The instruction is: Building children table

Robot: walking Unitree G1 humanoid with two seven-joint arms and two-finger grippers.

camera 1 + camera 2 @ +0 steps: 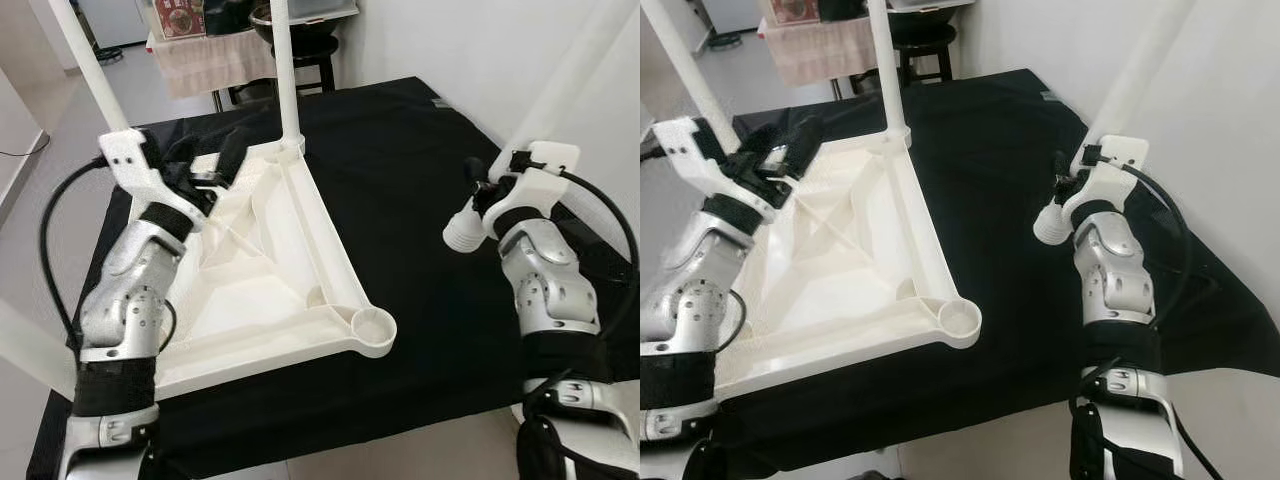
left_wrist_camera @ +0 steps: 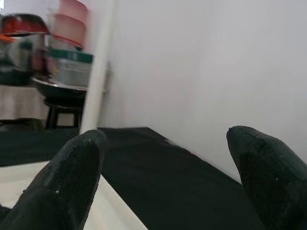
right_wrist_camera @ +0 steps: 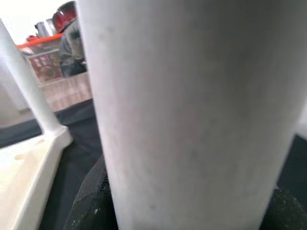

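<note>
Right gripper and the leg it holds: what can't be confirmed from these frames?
- Right gripper finger contact: the white leg blocks the right wrist view.
- The leg's upper end: cut off by the top edge in the eye views.
- Tabletop left corner sockets: hidden behind the left gripper and its arm.

White wall (image 1: 450, 40) at 2 o'clock; dark stool (image 1: 310, 55) and cloth-draped side table (image 1: 210, 60) at 12, pale floor (image 1: 60, 130).

A black cloth (image 1: 420, 250) covers the work surface, reaching its near and right edges. On it lies a white plastic tabletop (image 1: 270, 290), upside down, with ribs showing and a round socket (image 1: 372, 326) at its near corner. The tabletop sits toward the left half of the cloth.
</note>
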